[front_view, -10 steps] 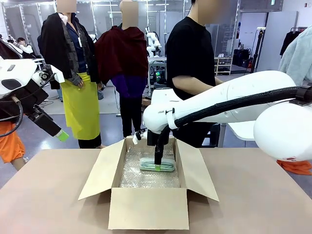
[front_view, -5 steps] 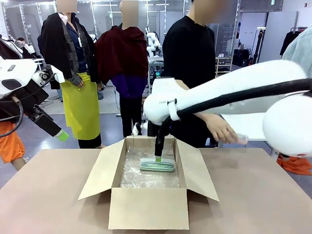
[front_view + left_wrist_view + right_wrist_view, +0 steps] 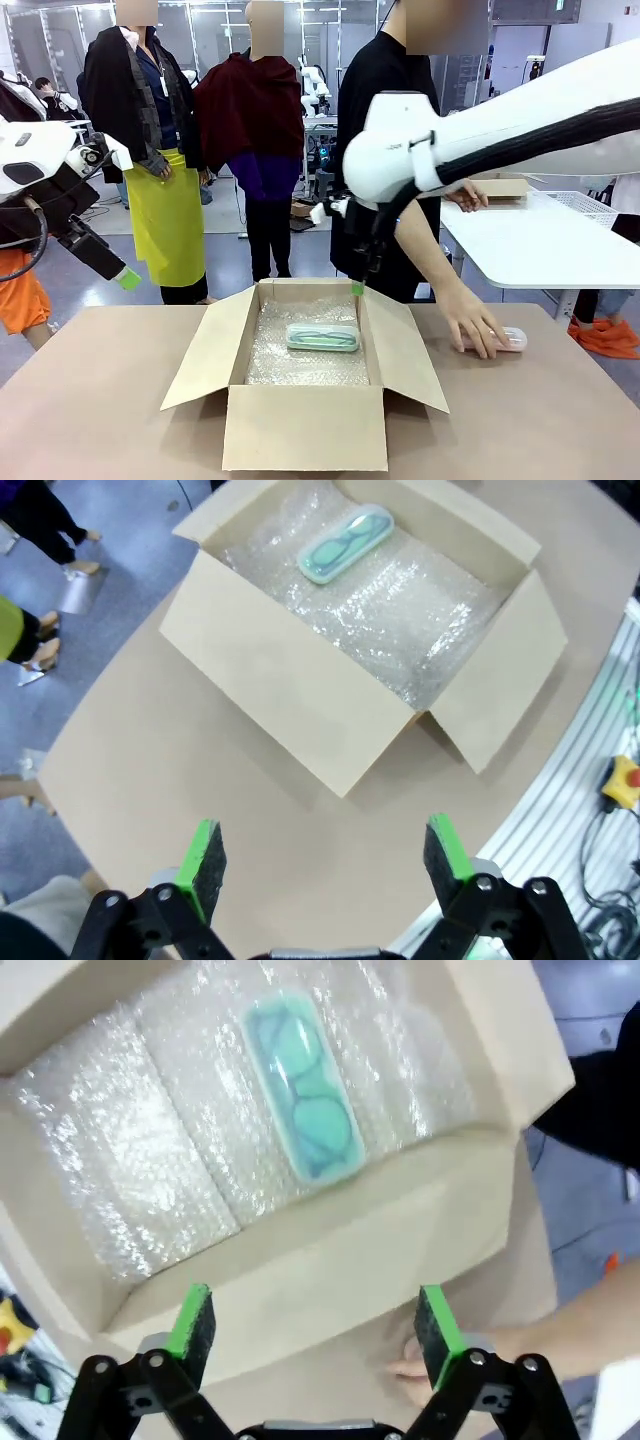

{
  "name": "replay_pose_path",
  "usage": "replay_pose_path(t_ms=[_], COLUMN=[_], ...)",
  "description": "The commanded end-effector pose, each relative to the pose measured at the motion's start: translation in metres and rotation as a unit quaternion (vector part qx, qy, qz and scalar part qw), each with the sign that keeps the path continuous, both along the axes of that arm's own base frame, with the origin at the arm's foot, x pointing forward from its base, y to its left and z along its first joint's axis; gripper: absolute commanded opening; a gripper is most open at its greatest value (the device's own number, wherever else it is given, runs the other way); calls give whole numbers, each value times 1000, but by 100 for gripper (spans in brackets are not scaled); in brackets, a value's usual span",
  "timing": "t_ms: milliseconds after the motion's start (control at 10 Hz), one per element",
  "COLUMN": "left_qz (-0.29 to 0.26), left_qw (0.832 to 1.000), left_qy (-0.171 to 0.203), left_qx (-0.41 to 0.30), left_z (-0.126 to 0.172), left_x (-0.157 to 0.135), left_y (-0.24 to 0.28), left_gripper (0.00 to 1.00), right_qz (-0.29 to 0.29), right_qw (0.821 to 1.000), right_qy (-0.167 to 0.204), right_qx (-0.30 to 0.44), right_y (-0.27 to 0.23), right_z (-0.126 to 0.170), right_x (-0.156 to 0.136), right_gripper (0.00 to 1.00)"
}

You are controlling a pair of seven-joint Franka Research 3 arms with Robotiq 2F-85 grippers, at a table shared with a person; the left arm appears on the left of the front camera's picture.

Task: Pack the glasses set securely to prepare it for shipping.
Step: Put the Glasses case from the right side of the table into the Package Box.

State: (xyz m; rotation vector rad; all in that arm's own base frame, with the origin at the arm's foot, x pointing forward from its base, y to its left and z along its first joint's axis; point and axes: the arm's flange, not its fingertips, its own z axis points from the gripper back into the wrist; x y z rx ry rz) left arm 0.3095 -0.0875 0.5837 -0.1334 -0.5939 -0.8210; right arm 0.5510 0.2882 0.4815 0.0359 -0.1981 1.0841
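Your right pincer [image 3: 357,287] hangs released over the box [image 3: 300,425] holding the mint-green case [image 3: 322,337], while the pink case [image 3: 512,340] lies to its right near the tabletop's [image 3: 100,400] far right corner, long axis along the far edge, under a person's hand [image 3: 478,328].

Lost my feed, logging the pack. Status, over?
Both open: left gripper high, clear of the box; right gripper above it. Mint-green case in box on bubble wrap. Pink case on table under person's hand.
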Motion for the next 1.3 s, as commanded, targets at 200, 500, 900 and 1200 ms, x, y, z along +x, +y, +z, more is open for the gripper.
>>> replay_pose_path(t_ms=[200,500,900,1200], left_qz=[-2,-2,-2,-2], left_qw=[1000,1000,1000,1000], left_qy=[-2,-2,-2,-2], left_qx=[-1,-1,-1,-1], left_z=[1,1,1,1], left_x=[-1,-1,-1,-1], left_y=[1,1,1,1], left_gripper=[100,100,100,100], right_qz=[-200,-334,-383,-387], right_qw=[978,940,922,920], right_qy=[-10,-6,-28,0], right_qx=[58,75,44,67], right_y=[-123,-206,-253,-268], right_z=[-21,-20,-22,-22], right_x=[-95,-126,-137,-136], right_gripper=[100,100,100,100])
